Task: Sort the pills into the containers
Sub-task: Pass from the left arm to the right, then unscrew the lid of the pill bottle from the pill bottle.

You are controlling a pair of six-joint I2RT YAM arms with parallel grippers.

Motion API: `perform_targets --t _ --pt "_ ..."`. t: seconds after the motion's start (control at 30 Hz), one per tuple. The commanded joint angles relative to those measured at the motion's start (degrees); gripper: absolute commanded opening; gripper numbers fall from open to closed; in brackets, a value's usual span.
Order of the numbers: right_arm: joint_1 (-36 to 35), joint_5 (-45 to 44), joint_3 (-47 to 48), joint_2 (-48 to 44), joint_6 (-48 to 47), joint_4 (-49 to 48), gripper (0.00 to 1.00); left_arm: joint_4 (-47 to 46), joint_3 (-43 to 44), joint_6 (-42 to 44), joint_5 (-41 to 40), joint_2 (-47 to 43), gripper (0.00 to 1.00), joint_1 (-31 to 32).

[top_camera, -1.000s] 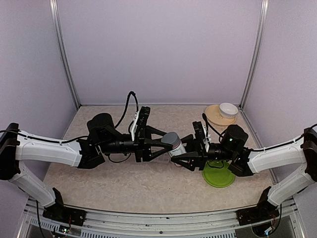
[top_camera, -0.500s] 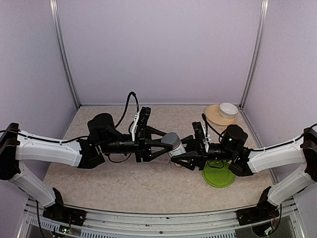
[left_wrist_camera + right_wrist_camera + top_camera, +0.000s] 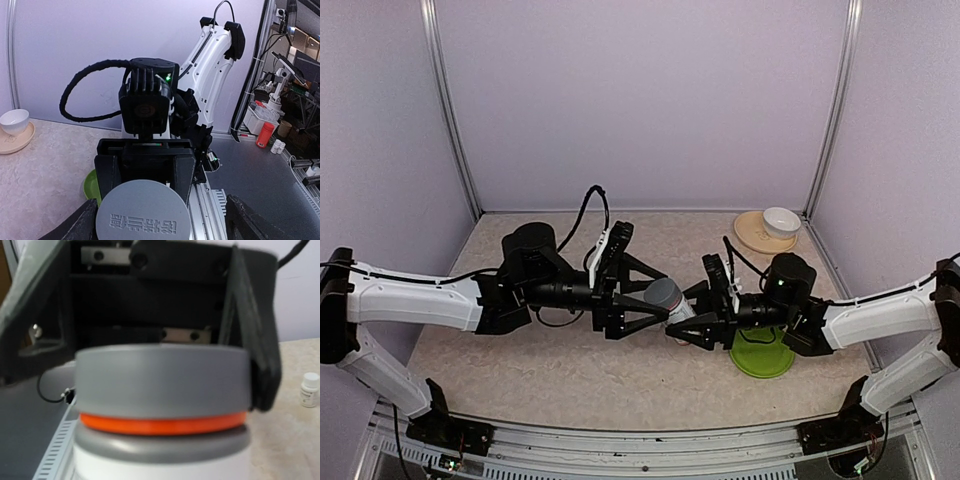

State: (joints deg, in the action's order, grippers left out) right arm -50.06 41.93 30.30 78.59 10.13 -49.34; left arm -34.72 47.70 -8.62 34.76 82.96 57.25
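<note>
One white pill bottle (image 3: 670,303) hangs mid-frame in the top view. The right gripper (image 3: 684,318) squeezes its body. The left gripper (image 3: 662,298) is wide open around the grey lid (image 3: 142,212). The bottle looks light, hard and slippery, so hold the body.

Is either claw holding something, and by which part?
The right gripper holds the pill bottle by its white body. The left gripper stands open around its gray cap.

item: white round plastic pill bottle (image 3: 160,465) | pose: tilted with the cap end up, off the table, body clamped in the right gripper (image 3: 682,320) | top: flat grey round cap (image 3: 142,215), raised lettering on its face, pointing left in the top view | seam: orange ring (image 3: 162,424) showed under the cap
</note>
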Motion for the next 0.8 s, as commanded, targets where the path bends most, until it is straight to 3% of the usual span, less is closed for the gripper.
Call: perform_targets --t 0.0,0.23,0.5,0.67,0.77 --pt "0.36 2.24 -0.02 -2.82 0.17 0.60 0.25 6.80 4.02 5.87 4.41 -2.15 0.83 -0.46" --pt "0.37 5.60 0.31 -3.70 1.46 1.85 0.25 14.79 7.08 10.96 5.62 -1.18 0.78 -0.94" --pt "0.34 6.30 0.92 -3.92 1.57 2.83 0.24 16.34 8.02 12.01 5.45 -0.43 0.58 -0.96" --pt "0.32 2.42 1.08 -4.41 0.08 4.39 0.24 14.84 7.54 8.74 1.52 0.02 0.46 -0.92" --pt "0.32 -3.60 0.42 -5.43 -3.26 6.36 0.20 14.61 8.16 2.27 -4.60 0.97 0.36 -0.92"
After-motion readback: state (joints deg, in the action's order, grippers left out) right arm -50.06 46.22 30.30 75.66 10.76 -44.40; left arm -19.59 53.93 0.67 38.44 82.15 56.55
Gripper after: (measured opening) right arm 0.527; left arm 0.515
